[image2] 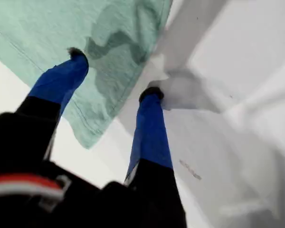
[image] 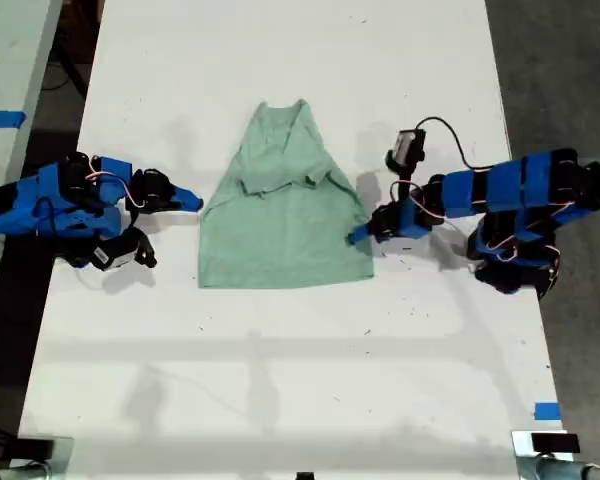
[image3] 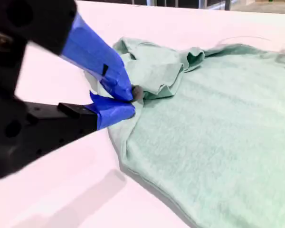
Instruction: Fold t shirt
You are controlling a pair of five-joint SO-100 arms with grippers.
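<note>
Standing open, my first gripper (image2: pixel 115 73) had its jaws spread wide and held nothing: one fingertip (image2: pixel 77 56) lay over the t shirt (image2: pixel 38 28) just inside its side edge, while the other was over bare table (image2: pixel 237 142) just beside that edge. In the exterior view this gripper (image: pixel 358 237) sat at the garment's edge on the side facing the exterior view's right, a little above the hem corner, with its blue arm reaching in from the table edge on that side. My second gripper (image3: pixel 130 102) was closed or almost closed, its blue tips at the opposite side edge of the t shirt (image3: pixel 218 133) close to a bunched fold of fabric; whether any cloth was pinched between them could not be determined. In the exterior view that gripper (image: pixel 193 203) was at the garment's edge on the side facing the exterior view's left, its arm lying low along that table edge. The pale mint-green t shirt (image: pixel 280 225) lay mostly flat near the middle of the white table (image: pixel 280 400), neck towards the far edge and hem towards the near edge, with the upper part narrowed and creased where material was folded inward.
</note>
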